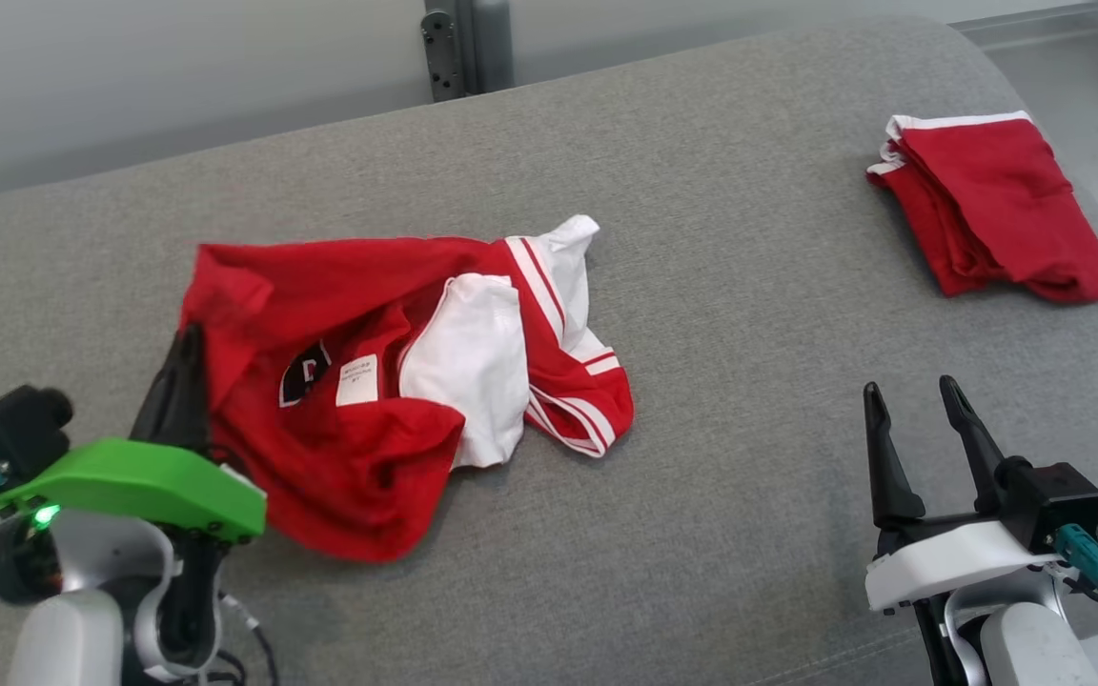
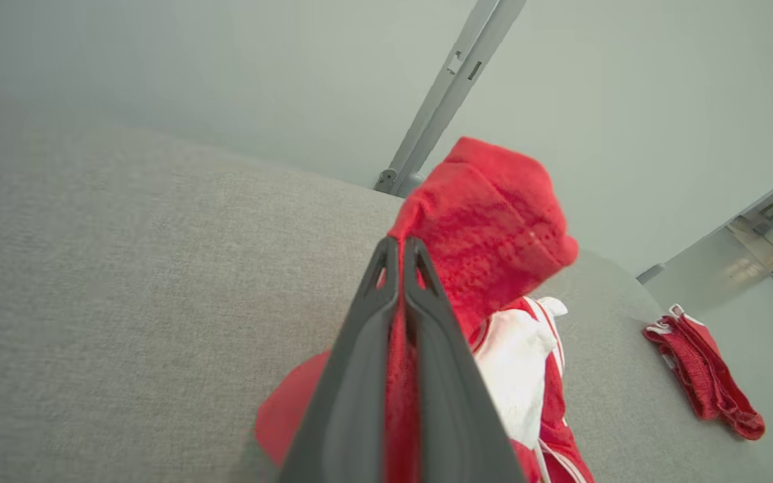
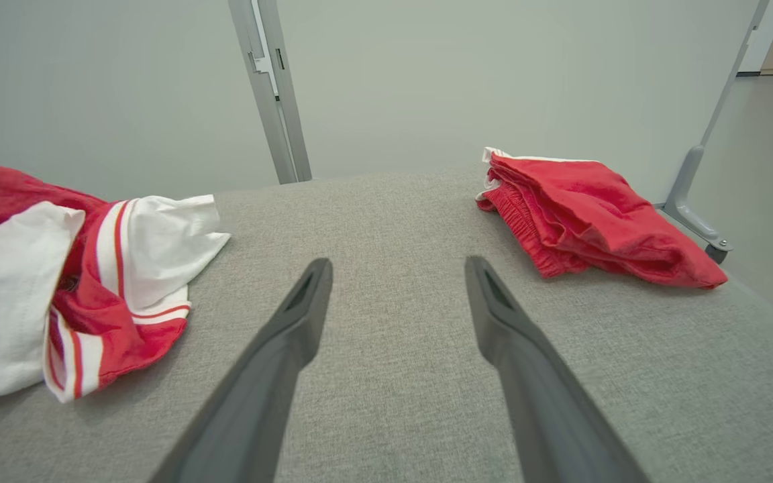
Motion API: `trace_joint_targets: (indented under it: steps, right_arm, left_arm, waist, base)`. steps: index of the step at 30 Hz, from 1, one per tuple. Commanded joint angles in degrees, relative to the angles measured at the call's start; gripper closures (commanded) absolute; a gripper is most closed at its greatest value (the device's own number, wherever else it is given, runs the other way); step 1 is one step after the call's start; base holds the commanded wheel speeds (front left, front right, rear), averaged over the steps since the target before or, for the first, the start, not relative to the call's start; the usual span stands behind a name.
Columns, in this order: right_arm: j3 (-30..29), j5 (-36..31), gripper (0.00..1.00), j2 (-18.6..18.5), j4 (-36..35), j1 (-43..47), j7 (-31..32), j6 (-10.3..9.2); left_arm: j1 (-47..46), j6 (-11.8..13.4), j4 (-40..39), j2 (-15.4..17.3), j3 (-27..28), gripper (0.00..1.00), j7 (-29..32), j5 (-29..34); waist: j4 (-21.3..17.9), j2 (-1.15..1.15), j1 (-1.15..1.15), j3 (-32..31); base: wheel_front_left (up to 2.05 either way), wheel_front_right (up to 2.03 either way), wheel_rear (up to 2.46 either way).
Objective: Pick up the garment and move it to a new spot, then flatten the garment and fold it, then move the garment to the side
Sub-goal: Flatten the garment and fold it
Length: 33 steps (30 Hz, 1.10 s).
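**Item:** garment, red knit with white panels and striped trim; a sewn label is seen on an inside face.

**Location:** laid crumpled on the grey cushion, well apart from the folded red pile and on the robot's left of it.

**Condition:** bunched and partly turned inside out, with layers overlapped; nothing is flattened or folded yet.

**Handling (judged):** light, limp and unbreakable. No shape is expected to be kept once it is lifted, and the free part is likely to hang and drag. Slip is judged small on the knit, though a single thin layer could be pulled out of a pinch.

**Hold points (judged):** the hem or the striped band is preferred, where the cloth is doubled. A second hold on the edge nearest the folded pile would be needed for spreading.

**Left gripper**: pressed together on a fold of red cloth at the garment's edge farthest from the folded pile; in the left wrist view cloth is seen between the fingers.

**Right gripper**: spread wide, nothing held, set nearer the robot than the folded pile.
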Motion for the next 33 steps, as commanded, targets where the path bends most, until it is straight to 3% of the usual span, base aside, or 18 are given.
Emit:
trace_joint_targets:
  steps: [1, 10, 18, 19, 20, 21, 22, 27, 33]
  right_arm:
    - [0.19, -0.57, 0.0, -0.1, -0.01, -0.06, -0.17, -0.02]
    - [1.0, -1.94, 0.0, -0.15, 0.25, -2.08, -0.17, -0.02]
    - [1.22, -2.23, 0.0, -0.13, 0.59, -2.61, -0.17, -0.02]
    - [1.37, -2.22, 0.0, -0.13, 0.68, -2.67, -0.17, -0.02]
    - [1.47, -2.19, 0.0, -0.13, 0.77, -2.71, -0.17, -0.02]
    - [1.55, -1.96, 0.0, -0.13, 0.91, -2.72, -0.17, -0.02]
    - [1.58, -1.73, 0.0, -0.14, 1.07, -2.68, -0.17, -0.02]
    - [1.62, -1.09, 0.0, -0.15, 1.46, -1.51, -0.17, -0.02]
    - [0.65, -0.88, 0.0, -0.13, 1.44, 0.82, -0.17, -0.02]
  left_arm:
    - [0.91, 0.45, 1.77, 1.2, 2.15, 1.0, -1.01, -0.83]
    - [-5.26, -2.43, 21.03, 4.75, 9.81, 1.0, -6.66, -4.74]
    - [-14.19, -6.48, 34.52, 8.56, 10.34, 1.0, -14.41, -2.8]
    - [-14.82, -6.97, 36.24, 8.87, 9.94, 0.89, -14.99, -2.59]
    - [-15.65, -7.39, 37.54, 8.95, 9.72, 0.58, -15.54, -2.61]
    - [-16.14, -7.74, 38.75, 9.03, 9.59, 0.05, -15.87, -2.58]
    - [-16.26, -8.12, 39.88, 9.32, 9.21, 0.0, -16.21, -2.13]
    - [-13.55, -7.29, 42.21, 10.35, 9.72, 0.0, -20.18, -0.47]
    - [-5.95, -4.71, 36.13, 9.29, 9.85, 0.0, -25.75, 1.91]
  waist:
    - [2.08, 0.0, 0.0, 0.62]
    - [4.08, 0.0, 0.0, 3.33]
    - [4.17, 0.0, 0.0, 4.91]
    - [4.1, 0.0, 0.0, 4.91]
    - [4.0, 0.0, 0.0, 4.85]
    - [3.9, 0.0, 0.0, 4.69]
    - [3.84, 0.0, 0.0, 4.43]
    - [3.62, 0.0, 0.0, 2.42]
    - [4.13, 0.0, 0.0, -1.6]
  base:
    - [0.0, 0.0, 0.0]
    - [0.0, 0.0, 0.0]
    - [0.0, 0.0, 0.0]
    - [0.0, 0.0, 0.0]
    - [0.0, 0.0, 0.0]
    - [0.0, 0.0, 0.0]
    - [0.0, 0.0, 0.0]
    - [0.0, 0.0, 0.0]
    - [0.0, 0.0, 0.0]
